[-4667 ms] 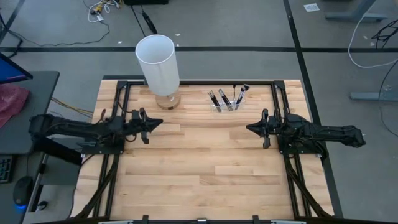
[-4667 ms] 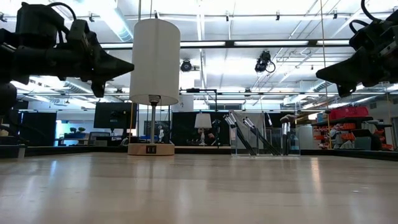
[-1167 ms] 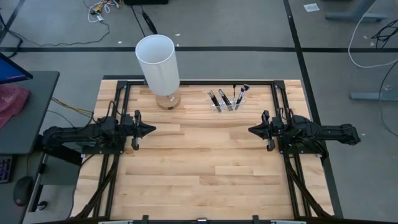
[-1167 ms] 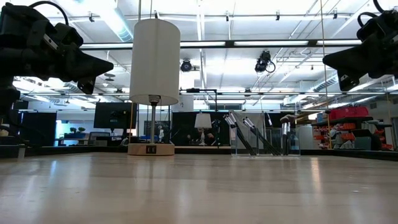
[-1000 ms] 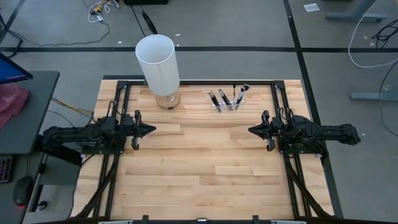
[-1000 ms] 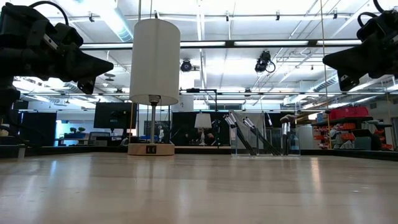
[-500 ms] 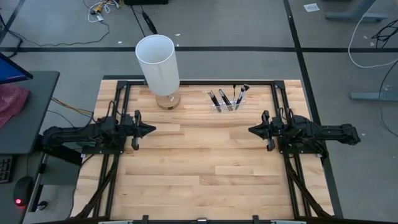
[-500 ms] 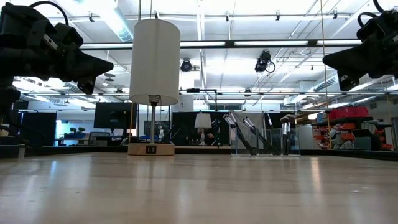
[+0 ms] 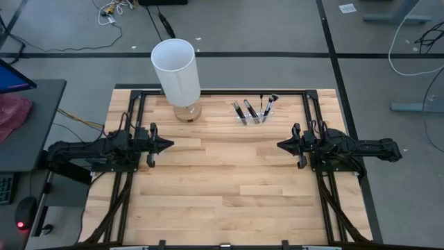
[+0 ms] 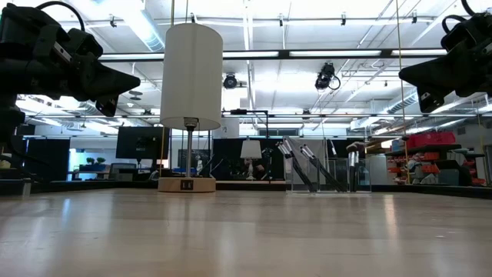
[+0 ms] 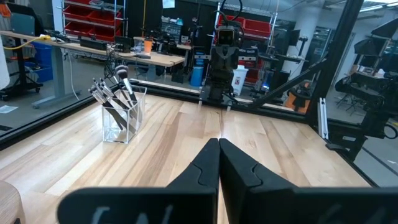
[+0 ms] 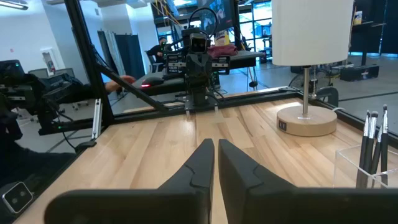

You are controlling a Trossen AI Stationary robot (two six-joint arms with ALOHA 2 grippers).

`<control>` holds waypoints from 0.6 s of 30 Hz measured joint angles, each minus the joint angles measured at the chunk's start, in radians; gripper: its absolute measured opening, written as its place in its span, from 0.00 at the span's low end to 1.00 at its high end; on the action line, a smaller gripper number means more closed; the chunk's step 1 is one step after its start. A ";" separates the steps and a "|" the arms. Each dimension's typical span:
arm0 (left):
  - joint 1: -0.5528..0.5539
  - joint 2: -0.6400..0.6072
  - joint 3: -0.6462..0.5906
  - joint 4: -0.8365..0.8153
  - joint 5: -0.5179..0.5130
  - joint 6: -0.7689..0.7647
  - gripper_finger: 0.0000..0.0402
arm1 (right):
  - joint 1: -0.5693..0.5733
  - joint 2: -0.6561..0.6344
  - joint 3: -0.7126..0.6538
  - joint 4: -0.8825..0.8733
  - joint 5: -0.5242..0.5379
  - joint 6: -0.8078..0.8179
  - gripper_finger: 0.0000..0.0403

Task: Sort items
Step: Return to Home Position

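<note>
Several dark brushes and sticks stand with their lower ends in a small clear holder near the table's far edge, leaning against its walls; they also show as brushes, brushes and brushes. My left gripper hovers shut over the table's left side, pointing right, and shows as the left gripper in its own view. My right gripper hovers shut over the right side, pointing left, nearer the holder; it is the right gripper in its wrist view. Both hold nothing.
A lamp with a tall white cylinder shade stands on a round wooden base at the far left of the table, left of the holder. Black frame rails run along the table's left, right and far sides.
</note>
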 joint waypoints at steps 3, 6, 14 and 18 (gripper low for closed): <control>0.000 0.000 0.000 0.000 0.000 0.000 0.02 | 0.000 0.000 0.000 0.000 0.000 0.000 0.07; 0.000 0.000 0.000 0.000 0.000 0.000 0.02 | 0.000 0.000 0.000 0.000 0.000 0.000 0.07; -0.047 0.000 0.000 0.000 0.003 0.000 0.02 | 0.000 0.000 0.000 0.000 0.000 0.000 0.07; -0.056 0.000 0.000 0.000 0.002 0.000 0.02 | 0.000 0.000 0.000 0.000 0.000 0.000 0.07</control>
